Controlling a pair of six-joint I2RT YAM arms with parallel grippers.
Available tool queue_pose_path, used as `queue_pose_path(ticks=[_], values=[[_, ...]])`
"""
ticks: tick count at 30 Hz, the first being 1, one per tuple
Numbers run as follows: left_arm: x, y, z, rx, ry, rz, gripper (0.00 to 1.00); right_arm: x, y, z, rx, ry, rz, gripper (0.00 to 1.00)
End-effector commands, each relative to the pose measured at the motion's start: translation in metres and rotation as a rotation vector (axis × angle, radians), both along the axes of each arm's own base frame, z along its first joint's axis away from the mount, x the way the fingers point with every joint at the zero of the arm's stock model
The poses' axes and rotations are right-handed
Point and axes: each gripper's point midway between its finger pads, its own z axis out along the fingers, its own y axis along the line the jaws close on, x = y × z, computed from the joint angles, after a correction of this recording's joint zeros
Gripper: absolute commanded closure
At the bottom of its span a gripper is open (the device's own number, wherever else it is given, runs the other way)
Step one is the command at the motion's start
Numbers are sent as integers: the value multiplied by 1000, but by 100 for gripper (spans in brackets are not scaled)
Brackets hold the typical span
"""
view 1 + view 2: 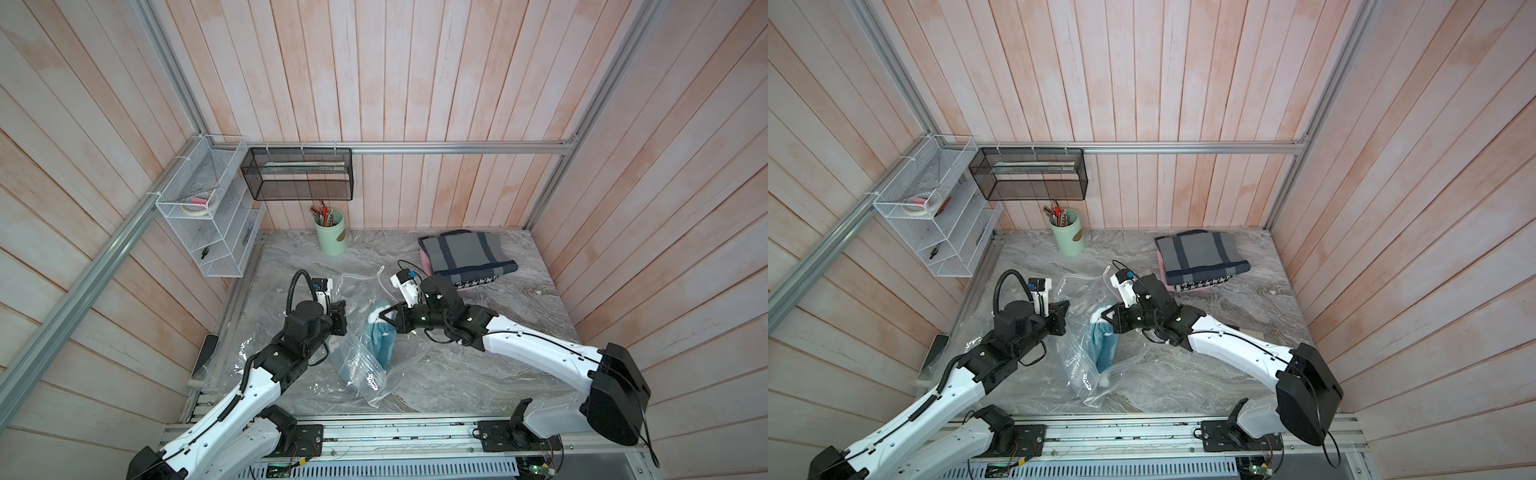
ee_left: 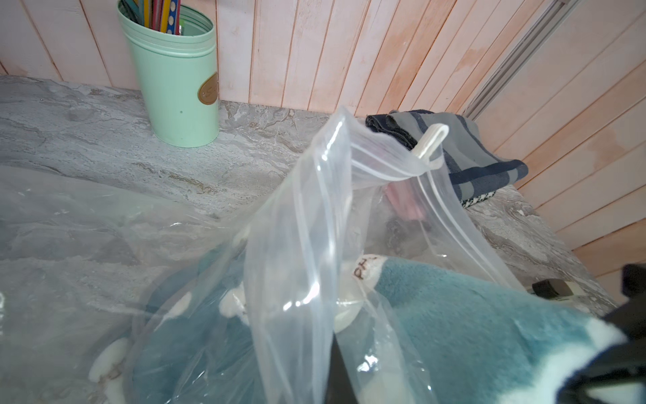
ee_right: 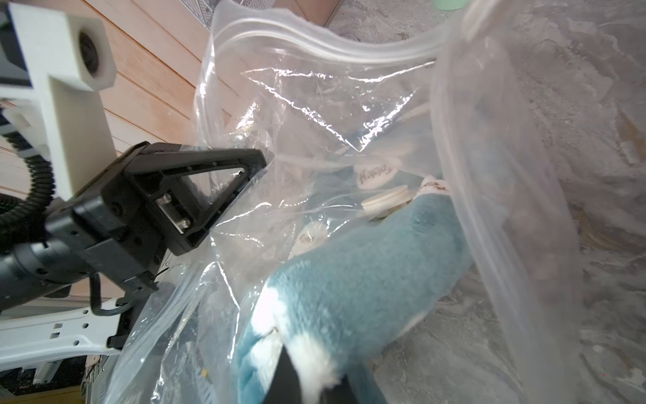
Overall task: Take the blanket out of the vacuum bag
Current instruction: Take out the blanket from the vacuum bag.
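Clamping a wall of the bag (image 1: pixel 365 380), the left gripper (image 1: pixel 340 308) evidently anchors it so the right gripper (image 1: pixel 383 314), closed on an edge of the blanket (image 1: pixel 380 340), can pull it clear.

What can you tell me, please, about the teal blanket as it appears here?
The blanket is teal fleece with white patches, one stitched "Happy". It lies bunched, one end out of the open mouth of the clear vacuum bag, the rest inside. The right gripper is shut on its white-patched end.
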Motion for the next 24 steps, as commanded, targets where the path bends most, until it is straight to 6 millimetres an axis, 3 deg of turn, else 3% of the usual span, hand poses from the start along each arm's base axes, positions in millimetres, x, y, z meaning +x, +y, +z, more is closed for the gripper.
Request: queue_pose_path(ticks=[1, 4, 7, 9, 12, 15, 21, 24], values=[[-1, 8, -19, 30, 35, 43, 100, 9, -15, 44, 149, -50, -69, 100], [-4, -1, -30, -16, 51, 7, 100, 26, -33, 61, 243, -68, -157, 100], [-8, -7, -32, -34, 59, -19, 100, 38, -44, 55, 179, -89, -214, 100], [-11, -12, -24, -47, 38, -55, 100, 42, -49, 45, 163, -79, -230, 100], [-17, -19, 7, -101, -26, -97, 100, 46, -49, 28, 177, -42, -226, 100], [-16, -17, 21, -83, -48, -86, 100, 53, -42, 32, 193, -43, -213, 100], [-9, -25, -25, -16, 30, -53, 100, 69, -19, 79, 231, -92, -160, 100], [-6, -27, -43, 43, 48, -25, 100, 71, -16, 92, 256, -102, -155, 100]])
